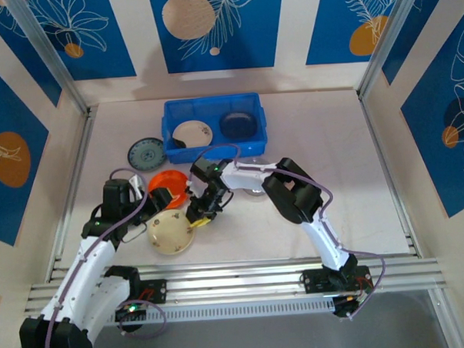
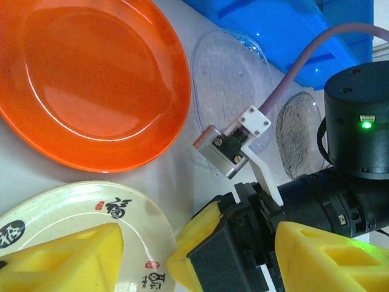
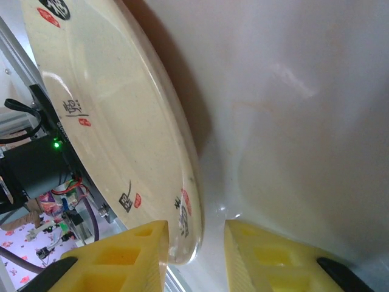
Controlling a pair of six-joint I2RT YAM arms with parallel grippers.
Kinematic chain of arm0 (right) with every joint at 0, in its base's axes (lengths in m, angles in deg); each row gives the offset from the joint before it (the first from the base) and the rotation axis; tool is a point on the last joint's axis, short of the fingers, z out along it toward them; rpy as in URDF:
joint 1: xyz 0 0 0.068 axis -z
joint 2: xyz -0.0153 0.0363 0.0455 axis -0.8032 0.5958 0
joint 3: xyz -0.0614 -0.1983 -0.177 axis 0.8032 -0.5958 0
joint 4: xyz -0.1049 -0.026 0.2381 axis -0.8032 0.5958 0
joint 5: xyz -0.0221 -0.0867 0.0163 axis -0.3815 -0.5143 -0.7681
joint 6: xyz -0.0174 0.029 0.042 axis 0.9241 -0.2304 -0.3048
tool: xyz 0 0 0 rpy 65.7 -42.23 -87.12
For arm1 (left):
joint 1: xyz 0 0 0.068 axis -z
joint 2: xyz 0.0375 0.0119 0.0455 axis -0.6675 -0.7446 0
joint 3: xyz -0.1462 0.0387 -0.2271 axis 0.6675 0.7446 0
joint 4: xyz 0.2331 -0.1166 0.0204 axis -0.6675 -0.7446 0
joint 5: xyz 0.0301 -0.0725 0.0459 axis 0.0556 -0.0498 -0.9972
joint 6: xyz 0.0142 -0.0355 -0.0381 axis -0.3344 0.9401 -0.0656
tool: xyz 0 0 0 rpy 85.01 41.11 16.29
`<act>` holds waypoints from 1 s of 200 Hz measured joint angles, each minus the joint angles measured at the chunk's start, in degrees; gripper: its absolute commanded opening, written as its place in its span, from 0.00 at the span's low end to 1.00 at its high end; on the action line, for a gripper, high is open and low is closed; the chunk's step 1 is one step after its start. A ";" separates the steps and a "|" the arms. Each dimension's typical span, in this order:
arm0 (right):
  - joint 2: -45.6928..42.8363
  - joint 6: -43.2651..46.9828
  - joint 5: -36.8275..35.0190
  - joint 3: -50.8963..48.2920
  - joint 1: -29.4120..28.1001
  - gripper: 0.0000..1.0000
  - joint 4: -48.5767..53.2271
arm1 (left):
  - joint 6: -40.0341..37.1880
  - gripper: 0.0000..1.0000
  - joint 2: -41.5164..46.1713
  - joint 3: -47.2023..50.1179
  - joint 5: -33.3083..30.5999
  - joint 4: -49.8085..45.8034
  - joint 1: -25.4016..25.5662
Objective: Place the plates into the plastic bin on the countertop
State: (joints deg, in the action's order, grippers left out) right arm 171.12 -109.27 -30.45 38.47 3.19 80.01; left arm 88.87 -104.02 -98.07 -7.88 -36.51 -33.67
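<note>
**A:** What's nearest the arms?

**B:** The cream plate (image 1: 170, 232), lying on the counter (image 1: 323, 154). The right gripper (image 3: 194, 234) straddles its rim with a finger on each side. A gap shows at one finger, so it has no hold on the plate yet.

**A:** And the left gripper?

**B:** The left gripper (image 1: 162, 200) is just beside it, at the edge of the orange plate (image 2: 91, 79). Its jaws are well apart and hold nothing.

**A:** Which step, then?

**B:** Picking up the cream plate, I'd say. The next move calls for pinching that rim firmly, then lifting clear of the left gripper and the orange plate.

**A:** Farther back?

**B:** Clear plates (image 2: 231, 79) lie past the orange one, and a teal plate (image 1: 146, 154) sits left of the bin (image 1: 213, 100). The bin already holds a floral plate (image 1: 192, 133) and a dark plate (image 1: 237, 125), so the cream plate probably has to stack on one of them.
</note>
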 measured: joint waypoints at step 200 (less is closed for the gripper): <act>2.64 0.20 1.38 2.38 0.22 0.00 0.63 | -0.90 0.67 0.35 1.16 0.37 -0.72 -0.50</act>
State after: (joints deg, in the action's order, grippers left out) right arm 173.77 -109.07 -29.07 40.85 3.41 80.65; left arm 87.97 -103.67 -96.92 -7.51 -37.23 -34.17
